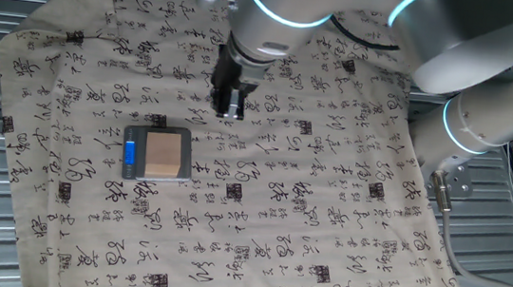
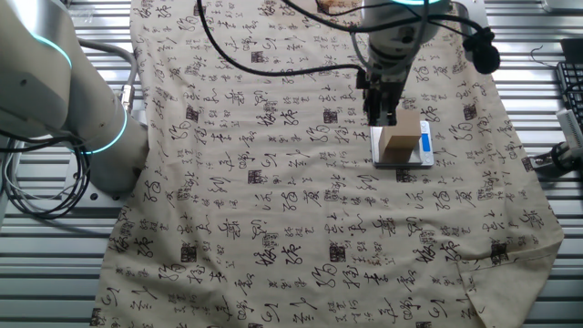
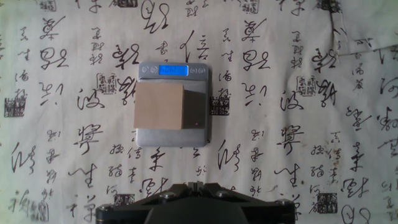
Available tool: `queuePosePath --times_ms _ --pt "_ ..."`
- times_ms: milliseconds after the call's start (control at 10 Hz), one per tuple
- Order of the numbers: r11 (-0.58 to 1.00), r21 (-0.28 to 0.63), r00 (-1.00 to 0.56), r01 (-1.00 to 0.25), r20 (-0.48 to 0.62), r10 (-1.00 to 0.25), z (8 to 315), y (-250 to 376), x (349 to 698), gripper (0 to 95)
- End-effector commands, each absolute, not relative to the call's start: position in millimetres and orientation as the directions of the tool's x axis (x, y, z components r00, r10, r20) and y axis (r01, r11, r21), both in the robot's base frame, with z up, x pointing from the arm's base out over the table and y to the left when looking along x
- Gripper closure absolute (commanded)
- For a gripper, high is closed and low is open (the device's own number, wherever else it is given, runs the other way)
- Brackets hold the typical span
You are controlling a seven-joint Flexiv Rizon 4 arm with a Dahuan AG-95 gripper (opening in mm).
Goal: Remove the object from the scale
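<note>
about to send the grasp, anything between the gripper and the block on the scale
Nothing visible. The gripper hangs apart from the block, which sits uncovered on the scale; only bare patterned cloth lies around them.

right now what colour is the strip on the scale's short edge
Bright blue, on the grey scale; the hand view shows the strip best.

End effector (image 1: 229, 112) pointing down, fingers together (no gap visible) — holding nothing.

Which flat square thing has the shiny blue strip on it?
The grey scale has it, along one short edge. The tan block lying on top is plain, with no blue at all.
</note>
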State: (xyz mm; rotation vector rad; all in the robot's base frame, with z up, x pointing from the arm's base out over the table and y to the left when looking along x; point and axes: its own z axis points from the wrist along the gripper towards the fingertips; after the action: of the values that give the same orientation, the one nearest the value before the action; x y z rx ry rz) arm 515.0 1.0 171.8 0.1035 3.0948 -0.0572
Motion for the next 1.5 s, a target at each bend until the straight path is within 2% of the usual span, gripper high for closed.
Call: queuePosePath --times_ms 100,800,1200,1300,1400,1500 --pt "0.996 -0.042 -0.996 0.077 -0.044 0.075 172.8 3.4 529.0 95.0" --pt "0.994 -0.052 -0.994 0.092 -0.062 0.089 174.1 4.9 540.7 95.0" --pt "0.996 -0.079 -0.997 0.047 -0.063 0.042 173.9 4.7 540.4 19.0" --pt "0.996 -0.077 -0.997 0.045 -0.067 0.040 173.6 4.6 540.5 19.0" --pt "0.995 -0.076 -0.996 0.058 -0.071 0.052 173.3 4.5 540.6 0.0" --pt "0.995 -0.079 -0.996 0.056 -0.079 0.050 171.0 3.9 541.3 0.0"
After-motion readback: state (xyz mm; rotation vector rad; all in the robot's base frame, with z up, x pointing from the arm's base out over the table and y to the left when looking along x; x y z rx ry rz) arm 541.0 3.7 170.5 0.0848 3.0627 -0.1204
